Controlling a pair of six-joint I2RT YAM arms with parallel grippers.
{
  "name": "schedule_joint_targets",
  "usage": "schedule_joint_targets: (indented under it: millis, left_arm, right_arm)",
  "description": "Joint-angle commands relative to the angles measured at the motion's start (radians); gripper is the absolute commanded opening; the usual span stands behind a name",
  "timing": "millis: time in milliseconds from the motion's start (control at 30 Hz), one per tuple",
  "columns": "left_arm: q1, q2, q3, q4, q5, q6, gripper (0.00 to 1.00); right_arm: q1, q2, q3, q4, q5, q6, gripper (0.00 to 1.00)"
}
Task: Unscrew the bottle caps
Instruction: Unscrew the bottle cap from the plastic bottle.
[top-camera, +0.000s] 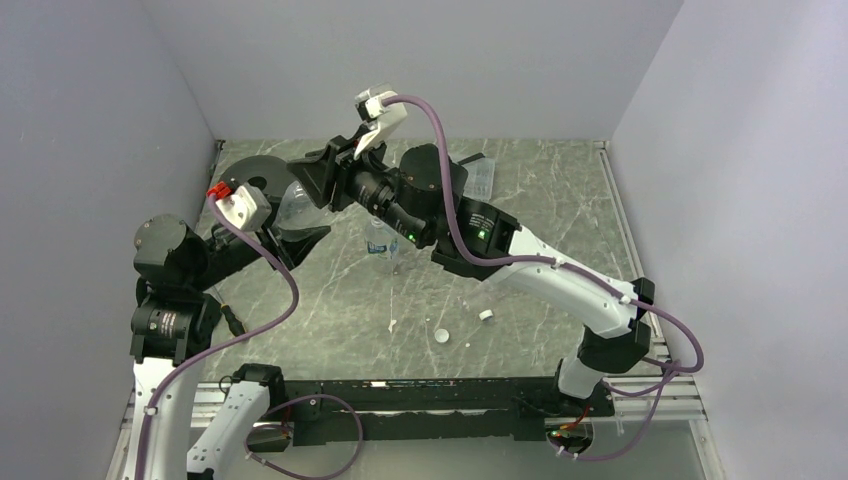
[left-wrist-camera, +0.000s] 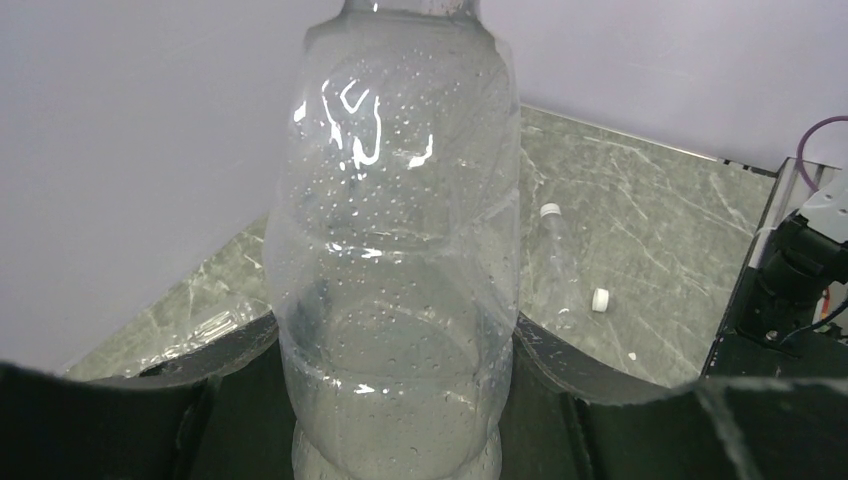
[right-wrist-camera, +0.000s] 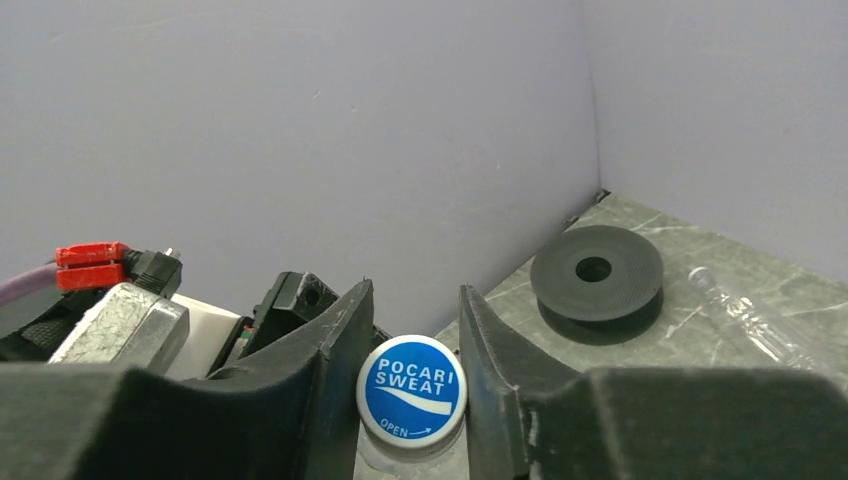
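Two grippers share one bottle (left-wrist-camera: 390, 230) above the desk's far-left corner. The left gripper (left-wrist-camera: 395, 400) is clamped round its body, and the right gripper (right-wrist-camera: 412, 292) has fingers pressed on either side of the blue-topped cap (right-wrist-camera: 412, 390). The bottle's long axis appears to run from left gripper to right, cap facing the right wrist. Hold the body firm, line your wrist up with that axis, then twist.

Tabletop (top-camera: 520, 290): grey-green marbled slab. Lying or standing directly on it:
- black round disc (top-camera: 245, 168) with centre hole, far-left corner
- clear tray (top-camera: 483, 178), far edge
- short bottle (top-camera: 383, 243), blue label, appears upright, near centre
- loose white cap (top-camera: 441, 337), near side
- second white cap (top-camera: 486, 315), just right of the first
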Motion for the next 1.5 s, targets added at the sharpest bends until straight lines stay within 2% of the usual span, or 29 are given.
schedule_joint_targets:
  millis: [0,100,200,333,467,633,733,800,933,1000,1033,1067,1100,1133,1233,1333,1467]
  left_arm:
    - [0.004,-0.011,0.001,0.004,-0.003,0.005,0.00]
    - [0.004,-0.011,-0.001,0.002,0.008,0.001,0.00]
    - [0.004,-0.006,-0.001,0.010,0.052,-0.019,0.00]
    - [0.004,0.014,-0.002,0.052,0.204,-0.133,0.00]
    - [0.004,0.049,-0.010,0.166,0.380,-0.316,0.00]
    - [0.004,0.071,-0.010,0.308,0.498,-0.513,0.00]
    - [0.004,0.072,-0.032,0.472,0.532,-0.675,0.00]
    - [0.004,0.075,-0.033,0.522,0.539,-0.740,0.00]
    - [0.004,0.080,-0.019,0.497,0.553,-0.721,0.00]
    - [0.004,0.078,-0.013,0.444,0.548,-0.673,0.00]
    - [0.004,0.077,-0.006,0.404,0.543,-0.627,0.00]
    - [0.004,0.075,0.003,0.340,0.535,-0.575,0.00]
    - [0.004,0.074,0.014,0.281,0.525,-0.517,0.00]
    - [0.004,0.073,0.029,0.215,0.505,-0.448,0.00]
    - [0.004,0.070,0.072,-0.012,0.407,-0.184,0.00]
    - [0.004,0.051,0.053,-0.085,0.294,-0.020,0.00]
    - [0.004,0.013,-0.008,-0.061,0.176,0.068,0.00]
  right_arm:
    - [-0.013,-0.015,0.020,0.037,-0.034,0.018,0.27]
    - [-0.014,-0.026,0.007,0.051,-0.046,0.003,0.09]
    - [-0.023,-0.041,-0.008,0.069,-0.087,-0.022,0.00]
    - [-0.057,-0.096,-0.068,0.132,-0.263,-0.056,0.00]
    - [-0.111,-0.161,-0.150,0.224,-0.593,-0.066,0.00]
    - [-0.193,-0.222,-0.260,0.408,-0.970,0.046,0.00]
    - [-0.204,-0.229,-0.282,0.459,-1.099,0.075,0.00]
    - [-0.205,-0.216,-0.275,0.474,-1.159,0.095,0.00]
    - [-0.206,-0.187,-0.241,0.461,-1.217,0.116,0.00]
    - [-0.208,-0.185,-0.234,0.424,-1.163,0.098,0.00]
    - [-0.208,-0.190,-0.232,0.389,-1.103,0.076,0.04]
    - [-0.208,-0.198,-0.233,0.353,-1.037,0.053,0.18]
    - [-0.208,-0.208,-0.240,0.325,-0.947,0.036,0.44]
    - [-0.206,-0.225,-0.252,0.301,-0.854,0.018,0.57]
    - [-0.183,-0.267,-0.285,0.247,-0.581,-0.001,0.84]
    - [-0.141,-0.269,-0.277,0.194,-0.351,-0.011,0.98]
    - [-0.087,-0.188,-0.129,0.008,-0.157,-0.019,1.00]
